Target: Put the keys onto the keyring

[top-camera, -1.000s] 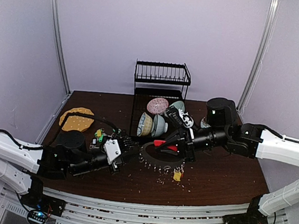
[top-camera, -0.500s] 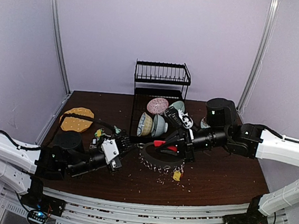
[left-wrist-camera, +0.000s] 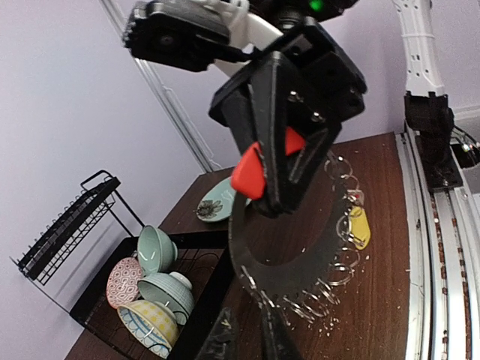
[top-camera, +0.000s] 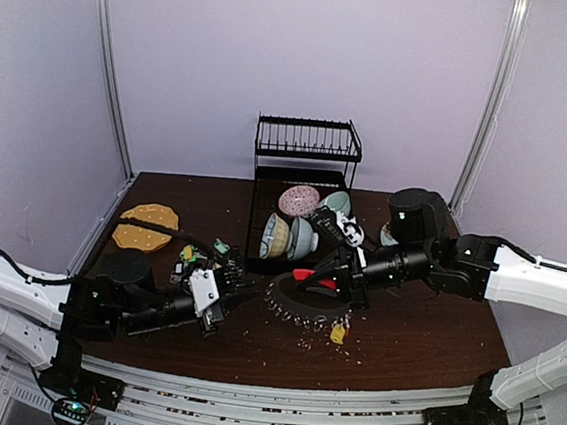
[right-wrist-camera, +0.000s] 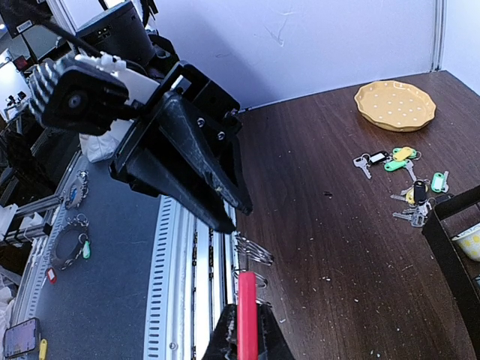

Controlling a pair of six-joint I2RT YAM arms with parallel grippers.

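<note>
The keyring [top-camera: 293,317] lies tilted at mid table, with several small split rings along its near arc. My right gripper [top-camera: 332,278] is shut on its red sleeve [top-camera: 308,273], which also shows in the right wrist view [right-wrist-camera: 246,315] and the left wrist view [left-wrist-camera: 251,169]. A yellow-tagged key [top-camera: 337,333] hangs on the ring's right side. My left gripper [top-camera: 235,293] is just left of the ring, with its jaws a little apart and empty and its tips [left-wrist-camera: 247,330] by the nearest split rings. Loose keys [right-wrist-camera: 409,176] with green, yellow and teal tags lie behind it [top-camera: 199,257].
A black dish rack [top-camera: 302,174] with several bowls [top-camera: 291,235] stands behind the ring. A yellow plate [top-camera: 144,227] sits at the back left. A teal floral saucer [left-wrist-camera: 214,206] lies behind the right arm. Crumbs are scattered over the brown table.
My left gripper has drawn back to the left and nearer, away from the ring's edge. The right gripper still holds the red sleeve in about the same place.
</note>
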